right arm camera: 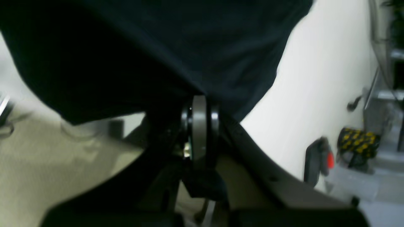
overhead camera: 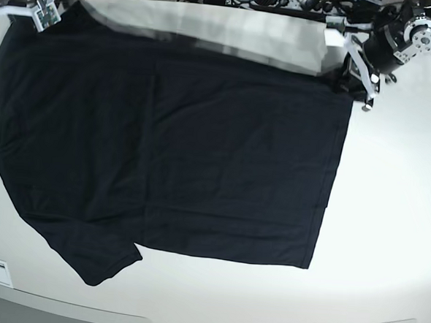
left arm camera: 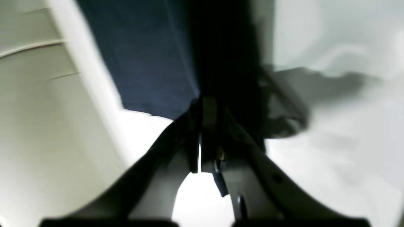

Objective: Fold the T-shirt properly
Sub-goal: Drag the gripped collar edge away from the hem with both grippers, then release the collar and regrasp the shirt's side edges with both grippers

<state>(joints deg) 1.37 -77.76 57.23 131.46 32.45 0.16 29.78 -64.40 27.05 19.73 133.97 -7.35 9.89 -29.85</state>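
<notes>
Right now the T-shirt [overhead camera: 172,159] is spread across most of the white table [overhead camera: 396,202], its near part on the table and its far part held up by both grippers, one sleeve poking out at the near left corner of the cloth and ending close to the table's near edge. Both far corners of the shirt are pinched. The left gripper [overhead camera: 356,82] sits at the far right corner of the cloth, its jaws pressed together on the fabric; from its wrist camera the dark blue-black shirt [left arm camera: 148,56] runs straight up out of the closed tips of the left gripper [left arm camera: 202,104], with bare table [left arm camera: 331,142] to the side and a shadow under the arm. The right gripper [overhead camera: 42,8] is at the far left corner of the table, clamped on the other corner of the shirt; its wrist view shows the cloth [right arm camera: 195,47] draped over and above the closed right gripper [right arm camera: 199,104], hanging well off the surface, though that picture is blurred. Along the far edge, between the two grippers, the cloth's edge looks smeared and grey, so its exact line is hard to make out. Beyond the table in the right wrist view stands some black-and-yellow gear [right arm camera: 358,142] on the floor
</notes>
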